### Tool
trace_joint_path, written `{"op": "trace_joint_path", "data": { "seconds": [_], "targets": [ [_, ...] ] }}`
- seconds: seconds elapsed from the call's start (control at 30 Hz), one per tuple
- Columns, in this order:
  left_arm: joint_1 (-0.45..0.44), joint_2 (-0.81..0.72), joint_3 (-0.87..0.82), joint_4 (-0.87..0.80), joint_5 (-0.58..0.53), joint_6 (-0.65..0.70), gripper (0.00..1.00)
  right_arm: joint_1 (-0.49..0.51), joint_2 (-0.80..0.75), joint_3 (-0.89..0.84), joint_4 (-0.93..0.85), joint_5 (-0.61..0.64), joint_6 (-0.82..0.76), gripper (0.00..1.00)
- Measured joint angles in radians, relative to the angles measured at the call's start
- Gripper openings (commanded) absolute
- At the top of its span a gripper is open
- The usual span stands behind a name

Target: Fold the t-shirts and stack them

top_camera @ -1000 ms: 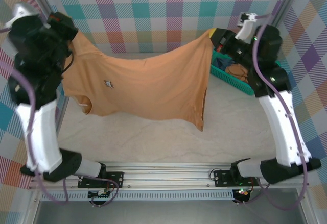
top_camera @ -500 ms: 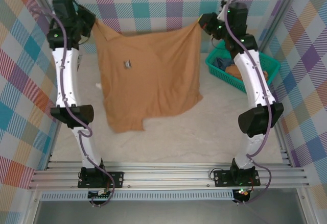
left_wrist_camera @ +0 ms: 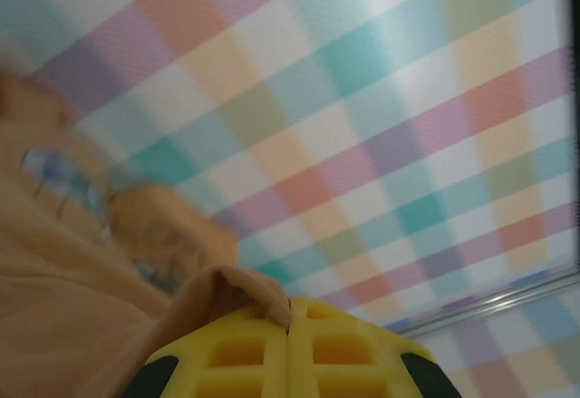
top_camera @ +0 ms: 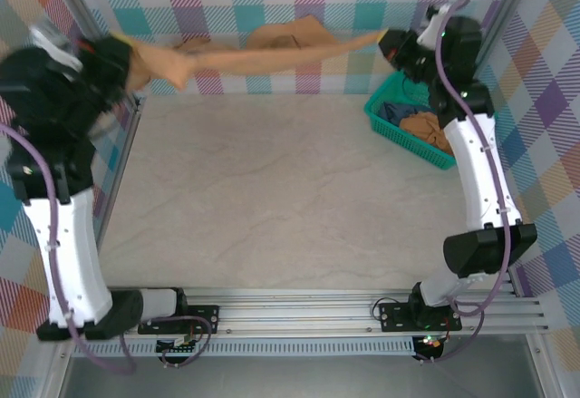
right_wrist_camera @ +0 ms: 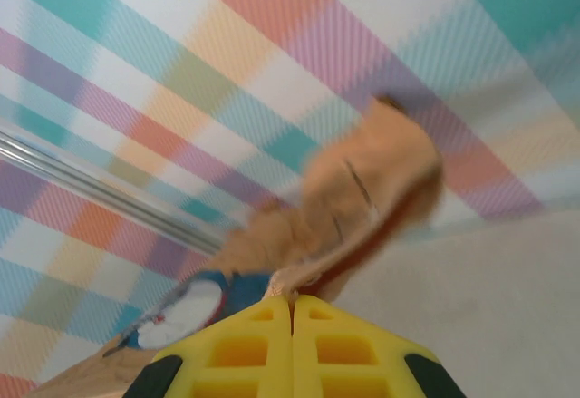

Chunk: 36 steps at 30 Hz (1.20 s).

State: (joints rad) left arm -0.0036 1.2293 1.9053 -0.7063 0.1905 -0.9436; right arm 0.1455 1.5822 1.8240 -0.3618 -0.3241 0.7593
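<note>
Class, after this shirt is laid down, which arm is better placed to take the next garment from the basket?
Probably the right: the teal basket lies close to the right gripper, while the left gripper grips the t-shirt's other end far across the table.

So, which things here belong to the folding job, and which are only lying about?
For the job: shirt, held up stretched between left claw and right claw, both shut on it; brown cloth in the basket, perhaps another shirt.
Lying about: basket itself; dark cloth inside it.
</note>
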Motion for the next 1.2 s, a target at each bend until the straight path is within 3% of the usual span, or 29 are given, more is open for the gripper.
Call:
{"op": "trace_joint_path", "data": {
  "seconds": [0.1, 0.17, 0.27, 0.37, 0.47, 0.6, 0.97, 1.2],
  "targets": [
    [-0.052, -0.138, -0.514, 0.024, -0.006, -0.043, 0.00, 0.021, -0.033, -0.269, 0.005, -0.007, 0.010, 0.00],
    [-0.096, -0.148, -0.806, 0.028, -0.026, -0.067, 0.00, 0.038, -0.027, -0.458, 0.007, -0.004, 0.015, 0.00],
    [-0.198, -0.142, -1.102, -0.004, -0.047, -0.112, 0.00, 0.058, 0.025, -0.676, -0.014, 0.018, 0.014, 0.00],
    [-0.291, -0.172, -1.257, 0.003, -0.062, -0.171, 0.00, 0.068, 0.111, -0.782, -0.055, 0.051, -0.003, 0.00],
    [-0.376, -0.207, -1.363, 0.024, -0.074, -0.248, 0.00, 0.073, 0.173, -0.807, -0.108, 0.099, -0.025, 0.00],
    [-0.446, -0.243, -1.407, 0.017, -0.091, -0.328, 0.00, 0.084, 0.130, -0.832, -0.172, 0.189, -0.041, 0.00],
    [-0.453, -0.285, -1.403, 0.002, -0.129, -0.411, 0.00, 0.106, -0.189, -1.012, -0.344, 0.353, -0.033, 0.00],
    [-0.453, -0.337, -1.403, -0.040, -0.157, -0.429, 0.00, 0.114, -0.219, -1.084, -0.384, 0.349, -0.033, 0.00]
  ]
}}
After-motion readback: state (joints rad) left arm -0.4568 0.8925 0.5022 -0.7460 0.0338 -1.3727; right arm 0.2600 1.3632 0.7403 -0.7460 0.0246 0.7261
